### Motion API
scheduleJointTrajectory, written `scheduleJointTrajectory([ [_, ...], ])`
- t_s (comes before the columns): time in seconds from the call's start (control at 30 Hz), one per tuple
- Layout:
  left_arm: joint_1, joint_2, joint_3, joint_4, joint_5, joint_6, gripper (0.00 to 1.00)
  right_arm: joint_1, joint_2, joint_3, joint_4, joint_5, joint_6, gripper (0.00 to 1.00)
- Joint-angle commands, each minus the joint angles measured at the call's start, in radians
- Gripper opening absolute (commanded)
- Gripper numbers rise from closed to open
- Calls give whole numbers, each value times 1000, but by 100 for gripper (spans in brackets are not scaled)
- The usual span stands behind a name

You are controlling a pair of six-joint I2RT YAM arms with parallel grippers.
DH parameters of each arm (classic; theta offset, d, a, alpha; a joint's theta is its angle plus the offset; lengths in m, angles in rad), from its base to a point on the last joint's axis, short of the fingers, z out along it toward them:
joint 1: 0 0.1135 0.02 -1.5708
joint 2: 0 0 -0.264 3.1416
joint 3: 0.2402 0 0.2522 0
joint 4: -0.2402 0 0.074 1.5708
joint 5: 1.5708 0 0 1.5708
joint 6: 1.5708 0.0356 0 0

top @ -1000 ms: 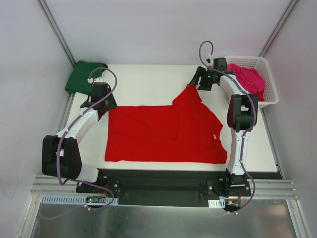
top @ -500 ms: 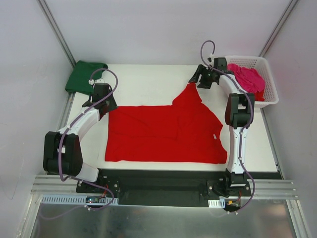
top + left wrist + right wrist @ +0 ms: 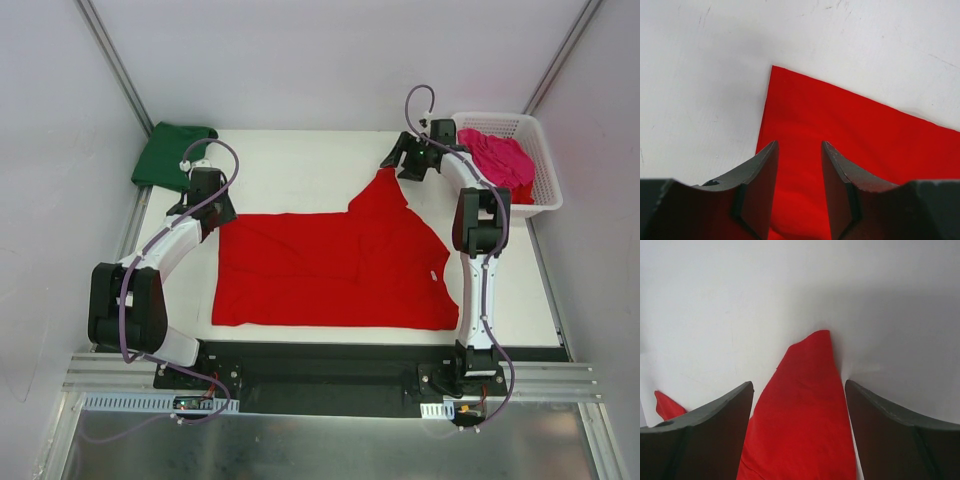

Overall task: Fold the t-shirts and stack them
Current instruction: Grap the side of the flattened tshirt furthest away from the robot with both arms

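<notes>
My right tool (image 3: 799,385), wide open, straddles the sleeve tip of the bright red cotton t-shirt (image 3: 330,270). My left tool (image 3: 800,144), half-open, overhangs its corner. Closing too high could miss the cloth.

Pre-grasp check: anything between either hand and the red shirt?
Nothing visible. The left hand is open directly over a corner of the red t-shirt. The right hand is open over its pointed far tip. Only bare table lies around both.
</notes>
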Motion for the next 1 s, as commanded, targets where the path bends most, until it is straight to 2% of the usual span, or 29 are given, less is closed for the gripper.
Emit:
scheduleJointTrajectory([
  [0.0, 14, -4, 3, 28, -21, -8, 39, -2, 11, 45, 31, -4, 21, 78],
  [0.33, 14, 8, 0, 31, -26, -8, 38, -2, 39, 65, 27, -10, 23, 79],
  [0.47, 14, 9, -3, 33, -30, -5, 38, -2, 45, 67, 27, -17, 26, 72],
  [0.6, 14, 9, -3, 33, -40, -4, 38, -2, 45, 62, 27, -26, 24, 57],
  [0.67, 14, 8, -3, 31, -46, -2, 39, -2, 44, 56, 27, -30, 21, 52],
  [0.77, 15, 5, -7, 31, -56, -1, 41, -2, 41, 49, 28, -32, 20, 37],
  [0.8, 17, 5, -7, 33, -58, 2, 42, -3, 39, 44, 30, -32, 20, 29],
  [0.87, 21, 8, -6, 31, -59, 7, 47, -3, 37, 38, 34, -32, 21, 19],
  [0.9, 23, 11, -3, 33, -59, 11, 50, -3, 37, 36, 36, -33, 23, 10],
  [0.97, 41, 35, 15, 27, -50, 19, 57, -3, 37, 36, 36, -35, 23, 3],
])
